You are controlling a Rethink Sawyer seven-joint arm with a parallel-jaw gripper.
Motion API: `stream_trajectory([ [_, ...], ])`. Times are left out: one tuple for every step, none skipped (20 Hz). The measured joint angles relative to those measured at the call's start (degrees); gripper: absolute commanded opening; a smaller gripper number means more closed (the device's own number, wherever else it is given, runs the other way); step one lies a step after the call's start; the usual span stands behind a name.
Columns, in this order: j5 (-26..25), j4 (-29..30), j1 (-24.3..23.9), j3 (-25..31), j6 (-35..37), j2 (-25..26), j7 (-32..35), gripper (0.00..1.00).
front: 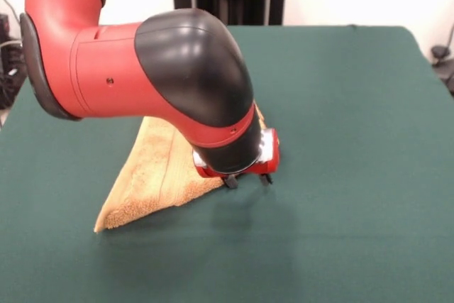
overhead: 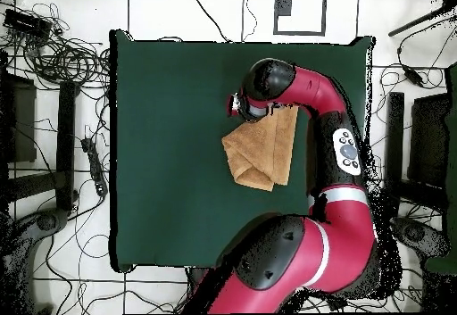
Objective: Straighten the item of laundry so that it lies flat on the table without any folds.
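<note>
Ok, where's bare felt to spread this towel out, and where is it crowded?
In the overhead view, the table is bare from its left edge across to the towel. Crowded: the right strip, where the arm overhangs the towel and the pincer sits at its upper corner.

My bench (front: 355, 104) is covered in plain dark green cloth. One thing lies on it — the golden-orange towel (front: 152, 175), seemingly folded over itself, its far part hidden behind my arm.
</note>
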Motion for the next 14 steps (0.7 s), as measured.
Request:
stream_trajectory([
  [0.0, 0.3, 0.0, 0.0, -0.2, -0.1, 0.0, 1.0],
  [0.0, 0.6, 0.0, -0.1, -0.6, -0.3, 0.0, 1.0],
  [0.0, 0.8, 0.0, -0.1, -0.8, -0.4, 0.0, 1.0],
  [0.0, 1.0, 0.0, -0.1, -0.9, -0.5, 0.0, 1.0],
  [0.0, 1.6, -0.1, -0.1, -1.4, -0.8, 0.0, 1.0],
  [0.0, 1.7, -0.1, -0.1, -1.5, -0.8, 0.0, 1.0],
  [0.0, 1.8, -0.1, -0.1, -1.5, -0.9, 0.0, 1.0],
  [0.0, 2.0, -0.1, -0.2, -1.7, -1.0, 0.0, 1.0],
  [0.0, 2.1, -0.1, -0.2, -1.7, -1.0, 0.0, 1.0],
  [0.0, 2.1, -0.1, -0.2, -1.7, -1.0, 0.0, 1.0],
  [0.0, 2.2, -0.2, -0.2, -1.7, -1.0, 0.0, 1.0],
  [0.0, 2.2, -0.2, -0.2, -1.7, -1.1, 0.0, 1.0],
  [0.0, 2.3, -0.2, -0.2, -1.7, -1.1, 0.0, 1.0],
  [0.0, 2.3, -0.2, -0.2, -1.7, -1.1, 0.0, 1.0],
])
